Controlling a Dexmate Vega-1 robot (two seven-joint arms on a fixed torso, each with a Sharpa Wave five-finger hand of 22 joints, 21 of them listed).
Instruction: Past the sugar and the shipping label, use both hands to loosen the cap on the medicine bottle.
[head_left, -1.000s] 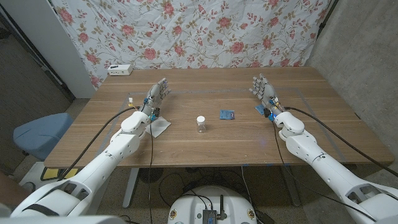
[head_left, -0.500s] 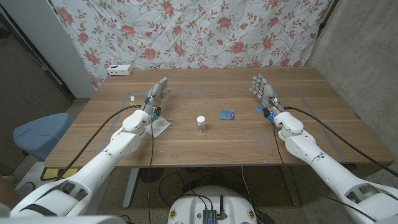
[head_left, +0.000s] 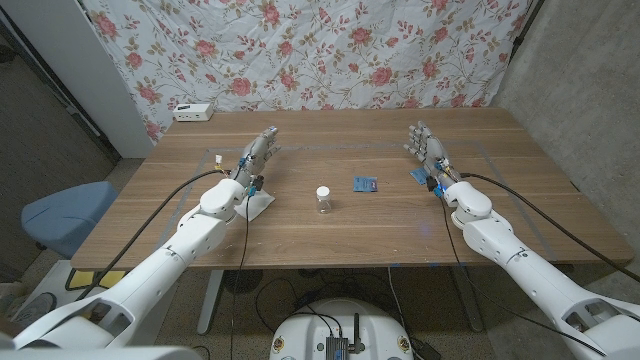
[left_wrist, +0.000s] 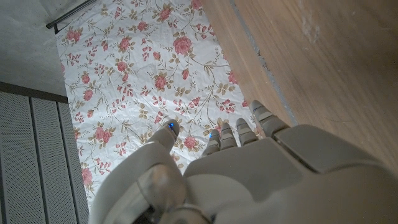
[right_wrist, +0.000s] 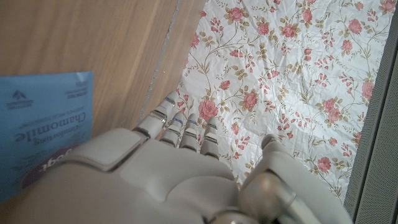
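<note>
Both your robot hands, left robot hand (head_left: 256, 157) and right robot hand (head_left: 426, 149), are spread and empty; next, bring them in to the medicine bottle (head_left: 323, 199).

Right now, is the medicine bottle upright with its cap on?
Upright: the medicine bottle stands on the table with its white cap on top, neither hand touching it.

The left arm hides part of the white sheet (head_left: 258, 205); print on the blue packet (head_left: 366, 183) by the right hand reads 'Chamomile'.
</note>
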